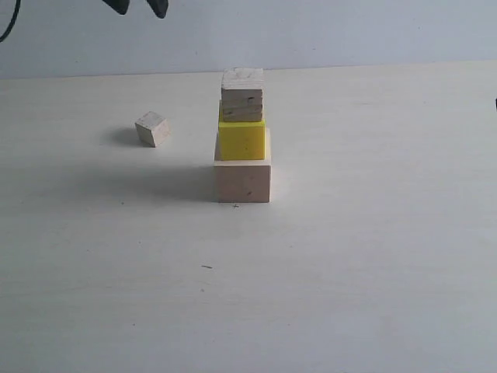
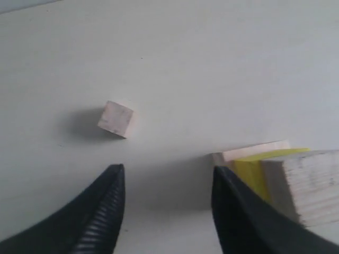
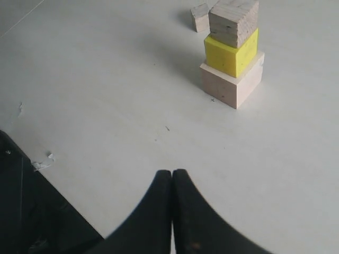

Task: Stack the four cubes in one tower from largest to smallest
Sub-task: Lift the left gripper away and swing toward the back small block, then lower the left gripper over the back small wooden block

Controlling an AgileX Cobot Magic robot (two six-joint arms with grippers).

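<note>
1. The left pincer [image 2: 168,174] hangs above the white tabletop [image 1: 349,272] with its two black ribbed fingers spread apart and nothing between them.
2. The tiny pale wooden cube [image 1: 152,129] lies alone on the tabletop ahead of the left pincer. It is beyond the fingertips, clear of both, and touches no other block.
3. A three-block stack stands just beside one finger of the left pincer, outside the gap between the fingers. That finger hides part of the stack in the left wrist view.
4. The base of the stack is the large pale pinkish wooden cube [image 1: 243,180], resting flat on the tabletop.
5. The bright yellow cube [image 1: 241,140] sits on the base, and the smaller grained light-wood cube [image 1: 242,95] sits upright on the yellow one.
6. The tiny cube is not yet on the tower. It lies apart from the stack, on the left arm's side of it in the exterior view.
7. The right pincer [image 3: 172,174] is closed and empty, its two dark fingertips pressed together.
8. The stack stands well ahead of the right pincer across bare tabletop, and the tiny cube lies farther off, beyond the stack.
</note>
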